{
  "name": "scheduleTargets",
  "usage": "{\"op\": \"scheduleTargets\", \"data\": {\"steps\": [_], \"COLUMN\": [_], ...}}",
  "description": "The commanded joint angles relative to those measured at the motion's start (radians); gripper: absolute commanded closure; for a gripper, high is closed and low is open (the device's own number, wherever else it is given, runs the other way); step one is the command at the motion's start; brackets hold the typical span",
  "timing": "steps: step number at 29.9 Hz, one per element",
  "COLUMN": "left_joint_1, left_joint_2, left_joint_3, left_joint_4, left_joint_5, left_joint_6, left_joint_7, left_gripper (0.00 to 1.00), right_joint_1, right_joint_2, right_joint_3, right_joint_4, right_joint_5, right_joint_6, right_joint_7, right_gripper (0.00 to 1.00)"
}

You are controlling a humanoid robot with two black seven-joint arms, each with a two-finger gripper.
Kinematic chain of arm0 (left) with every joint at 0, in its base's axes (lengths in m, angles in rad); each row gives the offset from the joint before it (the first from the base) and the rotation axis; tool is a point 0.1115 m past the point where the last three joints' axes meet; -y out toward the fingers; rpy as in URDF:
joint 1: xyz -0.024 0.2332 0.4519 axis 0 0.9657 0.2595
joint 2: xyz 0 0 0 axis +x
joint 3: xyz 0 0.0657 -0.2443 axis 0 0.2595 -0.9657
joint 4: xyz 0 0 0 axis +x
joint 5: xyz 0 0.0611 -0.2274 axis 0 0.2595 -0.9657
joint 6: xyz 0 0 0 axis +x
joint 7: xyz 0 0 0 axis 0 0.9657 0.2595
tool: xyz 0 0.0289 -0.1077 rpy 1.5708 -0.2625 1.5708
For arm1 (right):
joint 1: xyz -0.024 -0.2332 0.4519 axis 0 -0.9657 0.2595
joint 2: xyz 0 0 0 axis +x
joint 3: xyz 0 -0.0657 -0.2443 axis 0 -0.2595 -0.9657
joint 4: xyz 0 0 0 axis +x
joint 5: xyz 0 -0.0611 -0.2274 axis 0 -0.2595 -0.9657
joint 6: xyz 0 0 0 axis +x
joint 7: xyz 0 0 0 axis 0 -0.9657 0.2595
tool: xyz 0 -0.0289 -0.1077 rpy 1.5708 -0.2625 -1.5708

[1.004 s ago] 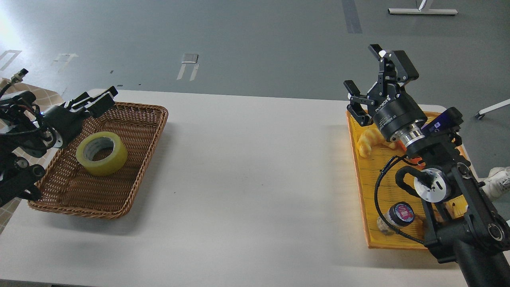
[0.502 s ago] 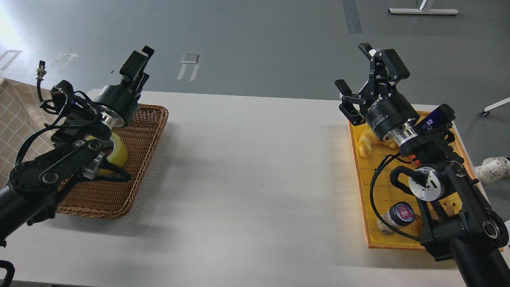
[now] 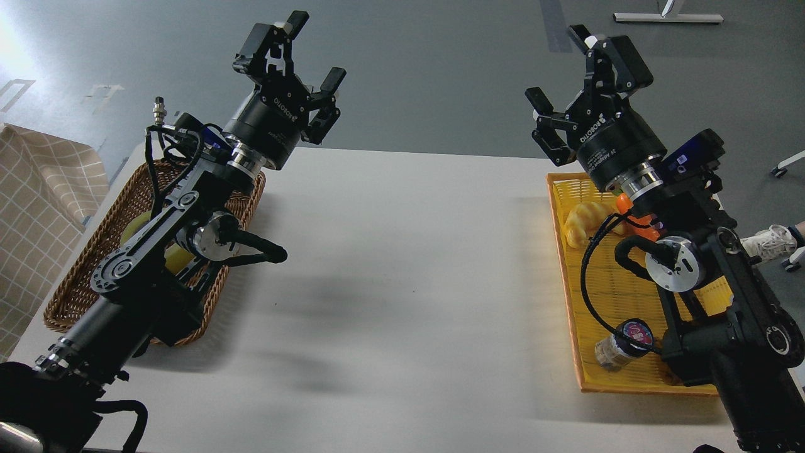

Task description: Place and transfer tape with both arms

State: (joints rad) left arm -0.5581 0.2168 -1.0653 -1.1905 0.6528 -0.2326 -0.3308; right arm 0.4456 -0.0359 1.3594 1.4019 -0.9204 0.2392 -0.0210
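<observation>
Yellow tape (image 3: 171, 257), one roll, lies in the left wicker basket (image 3: 119, 207), mostly hidden. Two grippers, left (image 3: 300, 63) and right (image 3: 575, 82), hang open and empty.

We've got a brown wicker basket (image 3: 75, 302) at the left edge of the white table (image 3: 402, 283). Over by the right edge there's a yellow tray (image 3: 569, 314) holding a croissant (image 3: 582, 221) and a small dark-lidded jar (image 3: 619, 346) near its front.

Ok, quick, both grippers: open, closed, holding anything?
Left gripper: open, empty, raised above the wicker basket.
Right gripper: open, empty, raised above the yellow tray.
</observation>
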Motion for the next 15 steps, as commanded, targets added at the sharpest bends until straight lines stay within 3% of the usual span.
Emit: {"op": "scheduleTargets", "data": {"steps": [1, 6, 15], "left_joint_1": [-0.011, -0.016, -0.006], "left_joint_2": [-0.068, -0.131, -0.125], "left_joint_3": [-0.031, -0.036, -0.061], "left_joint_4": [0.0, -0.003, -0.017], "left_joint_5": [-0.048, -0.076, -0.16], "left_joint_6": [-0.025, -0.031, -0.119], "left_joint_7": [0.01, 0.015, 0.016], "left_gripper": [0.02, 0.02, 0.02], "right_joint_1": [0.001, 0.004, 0.024], "right_joint_2": [0.02, 0.036, 0.036], "right_joint_3": [0.012, 0.036, 0.006], "right_joint_4": [0.017, 0.037, 0.121], "right_joint_5": [0.002, 0.002, -0.002], "right_joint_6": [0.0, 0.0, -0.001], "right_joint_7": [0.003, 0.01, 0.01], "right_gripper": [0.0, 0.0, 0.0]}}
